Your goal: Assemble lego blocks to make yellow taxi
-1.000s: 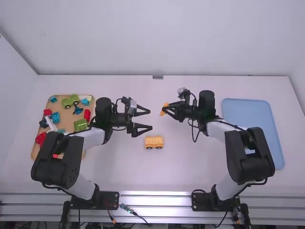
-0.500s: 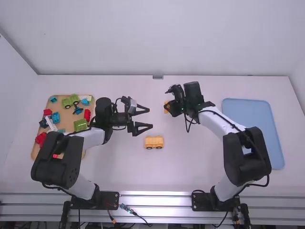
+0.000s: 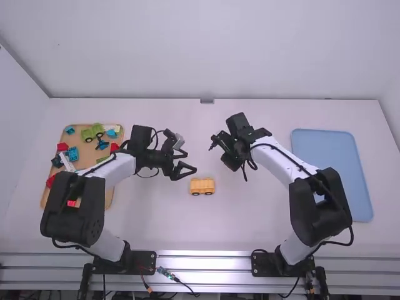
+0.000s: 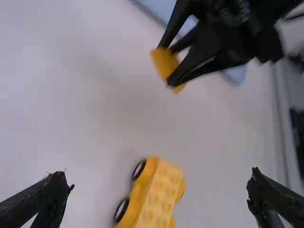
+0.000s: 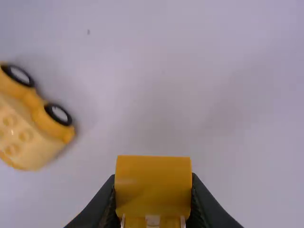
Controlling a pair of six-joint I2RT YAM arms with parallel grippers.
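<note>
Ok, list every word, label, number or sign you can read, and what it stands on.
None can be read.
Yellow toy car base with black wheels: no text seen.
Yellow plastic block in the right gripper: no text seen.
Small coloured blocks in the tan tray: too small to tell.

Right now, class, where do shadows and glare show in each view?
High view: the ribbed silver metal rail gleams brightest near its middle; left wrist view: a soft, faint shadow lies on the white table beside the yellow wheeled block; right wrist view: similar soft shading beside that block's black wheels, and a faint sheen on the small yellow plastic block.
</note>
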